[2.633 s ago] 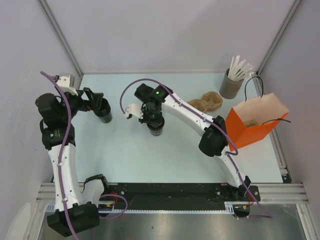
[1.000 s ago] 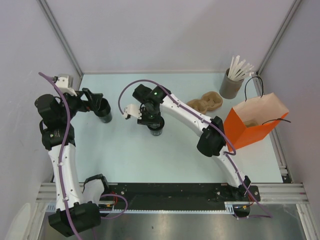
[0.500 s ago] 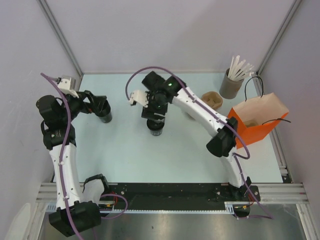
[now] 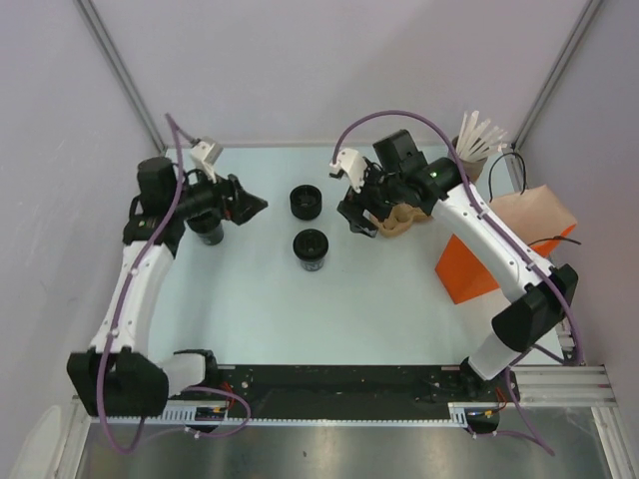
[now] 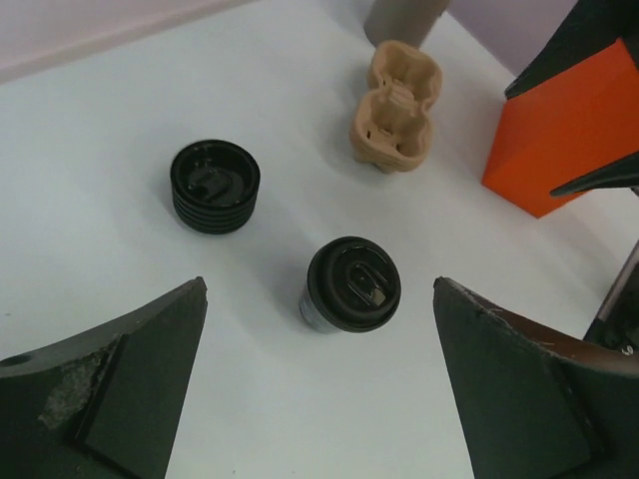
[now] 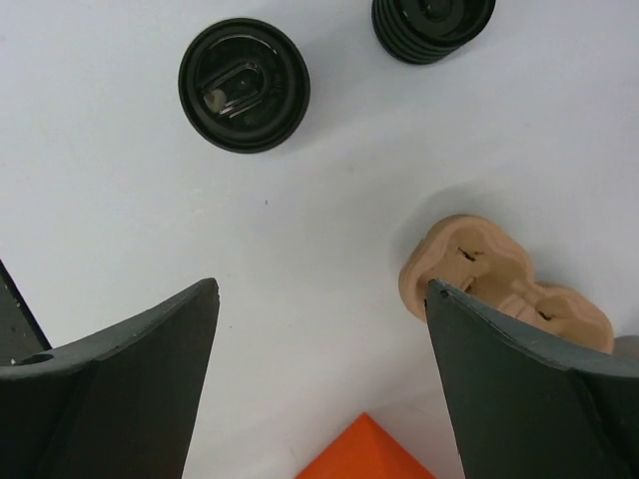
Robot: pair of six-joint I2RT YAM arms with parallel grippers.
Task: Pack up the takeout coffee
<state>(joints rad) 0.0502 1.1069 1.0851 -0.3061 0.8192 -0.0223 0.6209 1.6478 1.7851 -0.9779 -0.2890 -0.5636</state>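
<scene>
The takeout coffee (image 4: pixel 312 247), a small black cup with a round black lid, stands alone on the pale table. It also shows in the left wrist view (image 5: pixel 353 284) and the right wrist view (image 6: pixel 244 85). My right gripper (image 4: pixel 357 215) hangs open to the right of it, near the tan carrier, with nothing between its fingers (image 6: pixel 321 284). My left gripper (image 4: pixel 252 206) is open too and points right toward the coffee from a distance (image 5: pixel 319 289). The orange bag (image 4: pixel 477 261) stands open at the right, seen also as orange bag (image 5: pixel 559 140).
A short ribbed black stack (image 4: pixel 305 203) sits just behind the coffee. A lidless black cup (image 4: pixel 207 229) stands under my left arm. The tan cup carrier (image 4: pixel 401 215) lies by my right gripper. A grey tub of white sticks (image 4: pixel 467 155) is at the back right.
My right gripper opened, moved away from the lidded cup and pulled up and right toward the carrier. My left arm swung away from the lidless cup toward the middle. The ribbed stack came into view.
</scene>
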